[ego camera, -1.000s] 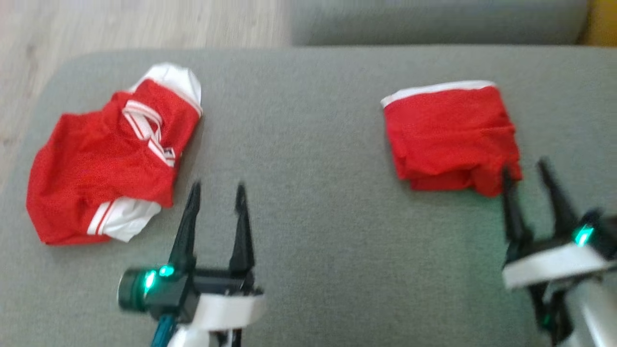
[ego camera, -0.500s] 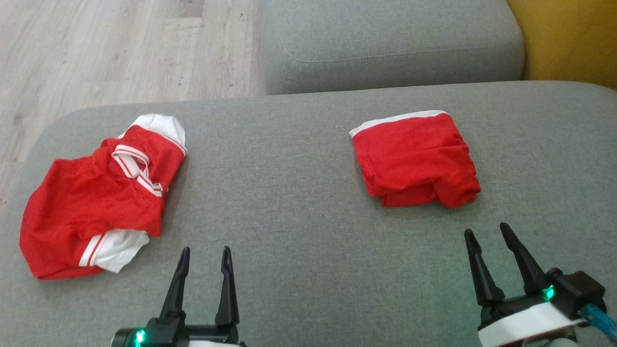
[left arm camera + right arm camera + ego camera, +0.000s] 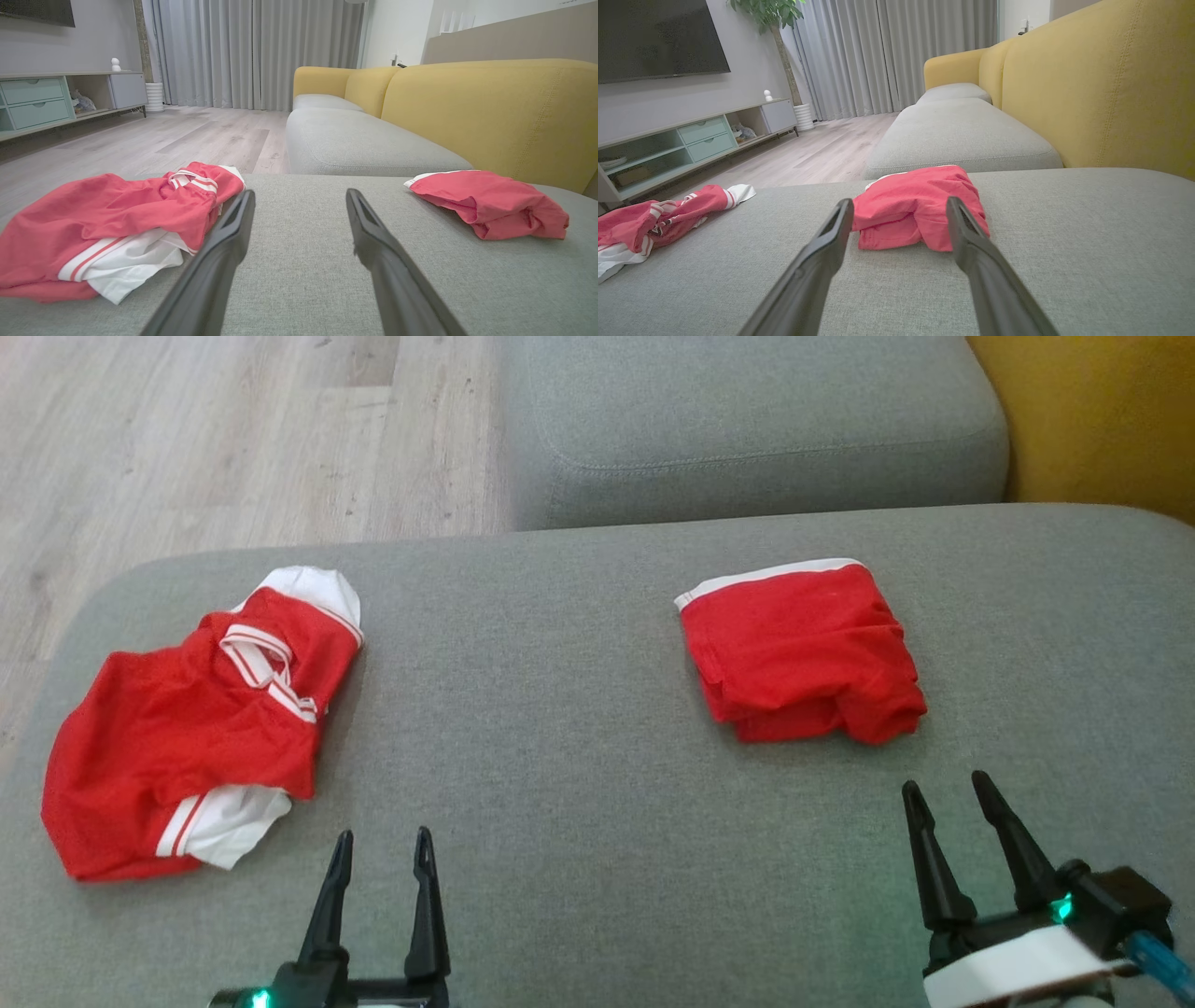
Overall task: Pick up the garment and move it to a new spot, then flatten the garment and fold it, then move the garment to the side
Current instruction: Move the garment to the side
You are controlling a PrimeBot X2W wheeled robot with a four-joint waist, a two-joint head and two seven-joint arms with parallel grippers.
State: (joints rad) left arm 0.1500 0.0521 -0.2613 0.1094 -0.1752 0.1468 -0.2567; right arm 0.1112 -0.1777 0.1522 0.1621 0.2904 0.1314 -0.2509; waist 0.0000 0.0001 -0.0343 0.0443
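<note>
At ten o'clock lies the crumpled garment (image 3: 177, 737); we hold left gripper (image 3: 385, 835) and right gripper (image 3: 945, 784) spread and empty, ready to grab.

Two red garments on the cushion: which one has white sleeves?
The crumpled jersey at the left, with striped trim; the folded garment at right shows just a white edge band.

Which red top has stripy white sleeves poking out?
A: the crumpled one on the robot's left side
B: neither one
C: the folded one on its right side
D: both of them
A: the crumpled garment shows white sleeves with red-striped trim, while the folded red garment has just a thin white band along one edge.
</note>
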